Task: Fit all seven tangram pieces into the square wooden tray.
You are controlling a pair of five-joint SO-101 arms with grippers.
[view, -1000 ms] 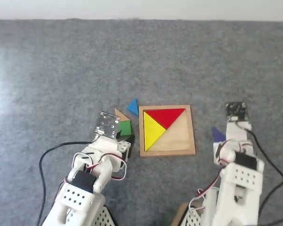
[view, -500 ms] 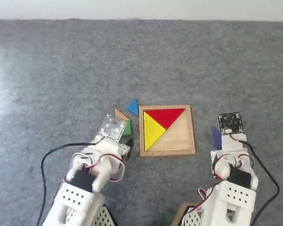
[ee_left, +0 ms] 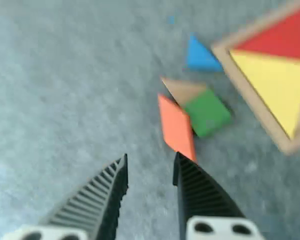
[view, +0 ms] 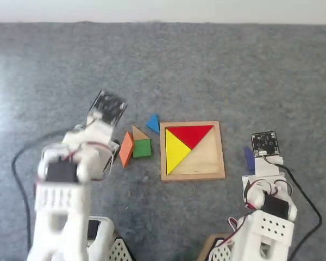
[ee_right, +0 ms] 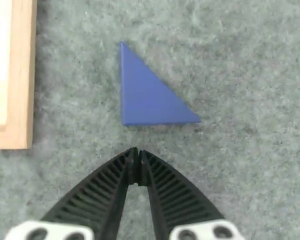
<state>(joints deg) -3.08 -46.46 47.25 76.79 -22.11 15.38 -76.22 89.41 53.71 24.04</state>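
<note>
A grey, felt-like surface [view: 206, 70] covers the table in the high view, and a strip of white wall [view: 163, 11] runs along the top edge. The square wooden tray [view: 193, 176] lies just right of centre. Inside it, a red triangle [view: 191, 134] fills the top and a yellow triangle [view: 175, 149] the left, meeting along a diagonal. The lower-right half of the tray floor is bare wood.

Four pieces cluster left of the tray. A light blue triangle [view: 153, 123] lies just beside the upper-left corner. Below it a tan triangle [view: 138, 132] touches a green square [view: 142, 148], which sits close to the tray's left rim. An orange parallelogram [view: 126, 149] leans against the square's left side. A dark blue triangle [ee_right: 145, 92] lies right of the tray, with a band of grey between it and the rim.

The left gripper [ee_left: 149, 162] hangs over the surface left of the cluster. Its fingers are a narrow gap apart with nothing between them, and one tip is near a corner of the orange parallelogram; contact cannot be judged. The right gripper [ee_right: 135, 150] has its fingers pressed together, empty, with the tips just short of the dark blue triangle's edge.

Open grey stretches across the whole upper half of the high view and down the far left.
</note>
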